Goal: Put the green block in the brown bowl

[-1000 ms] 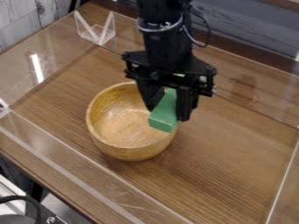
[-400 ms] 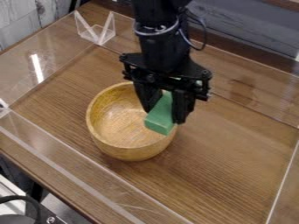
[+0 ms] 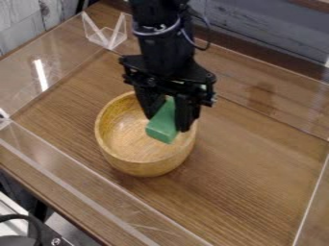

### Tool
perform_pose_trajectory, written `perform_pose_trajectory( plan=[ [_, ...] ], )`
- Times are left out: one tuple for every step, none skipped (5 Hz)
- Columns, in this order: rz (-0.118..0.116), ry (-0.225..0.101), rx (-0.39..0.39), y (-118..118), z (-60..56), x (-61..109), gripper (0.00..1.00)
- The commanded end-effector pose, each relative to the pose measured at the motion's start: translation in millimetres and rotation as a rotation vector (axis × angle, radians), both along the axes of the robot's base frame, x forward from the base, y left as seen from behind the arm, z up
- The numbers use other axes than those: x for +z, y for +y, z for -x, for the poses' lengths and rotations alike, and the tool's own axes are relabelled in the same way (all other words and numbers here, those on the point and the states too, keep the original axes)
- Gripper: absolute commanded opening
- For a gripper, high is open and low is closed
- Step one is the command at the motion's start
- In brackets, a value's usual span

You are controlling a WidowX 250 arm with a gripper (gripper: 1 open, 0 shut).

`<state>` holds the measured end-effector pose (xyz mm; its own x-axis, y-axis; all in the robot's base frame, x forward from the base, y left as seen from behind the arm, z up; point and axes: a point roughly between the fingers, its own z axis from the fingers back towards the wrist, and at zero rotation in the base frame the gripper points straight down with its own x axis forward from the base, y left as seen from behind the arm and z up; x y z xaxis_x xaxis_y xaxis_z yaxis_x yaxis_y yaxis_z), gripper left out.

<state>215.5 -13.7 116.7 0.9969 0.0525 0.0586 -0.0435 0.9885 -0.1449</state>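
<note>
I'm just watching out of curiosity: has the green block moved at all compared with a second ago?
Yes. The green block, clamped in the gripper, has shifted left, from over the wooden bowl's right rim to above its inside.

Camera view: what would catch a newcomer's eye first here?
The black gripper at centre, pointing down and shut on the green block, which hangs tilted over the brown bowl. The bowl sits on the wooden table, left of centre; nothing lies in the visible part of it.
</note>
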Motion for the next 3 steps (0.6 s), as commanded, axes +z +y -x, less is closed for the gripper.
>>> perform_pose_trajectory(
  plan=[
    [-0.003,-0.054,-0.001,7.3,-3.5,8.4,0.00],
    [-0.004,-0.053,-0.001,12.0,-3.4,3.8,0.00],
    [-0.004,-0.050,-0.002,16.0,-3.3,-0.8,0.00]
  ],
)
